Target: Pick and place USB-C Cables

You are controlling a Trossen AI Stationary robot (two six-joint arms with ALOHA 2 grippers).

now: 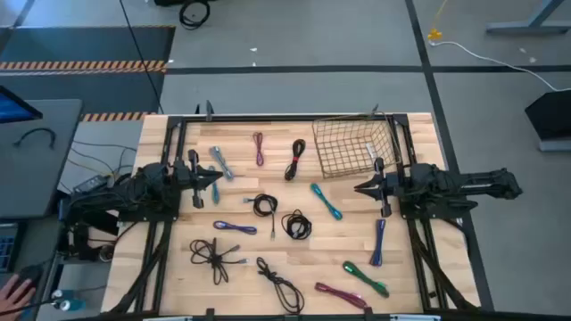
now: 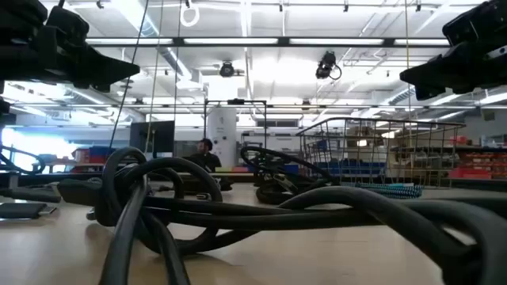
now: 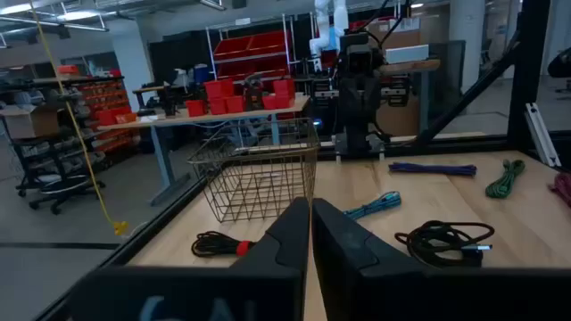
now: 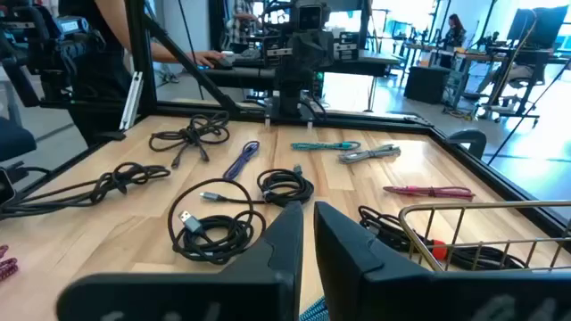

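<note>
Several USB-C cables lie loose on the wooden table: a silver-blue one (image 1: 221, 162), a purple one (image 1: 259, 148), a black one with red (image 1: 295, 160), a teal one (image 1: 326, 201), black coils (image 1: 264, 205) (image 1: 296, 224), a green one (image 1: 366, 278) and a magenta one (image 1: 339, 294). My left gripper (image 1: 217, 181) hangs shut at the table's left, pointing right, above a small teal cable (image 1: 215, 192). My right gripper (image 1: 357, 188) hangs shut at the right, pointing left, near the teal cable. In the wrist views both pairs of fingers (image 3: 310, 241) (image 4: 308, 236) hold nothing.
A wire basket (image 1: 354, 147) stands at the table's far right; it also shows ahead of the left fingers as the basket (image 3: 259, 178). A white cord with a yellow end (image 1: 434, 36) lies on the floor beyond. A person's hand (image 1: 13, 290) shows at the near left, off the table.
</note>
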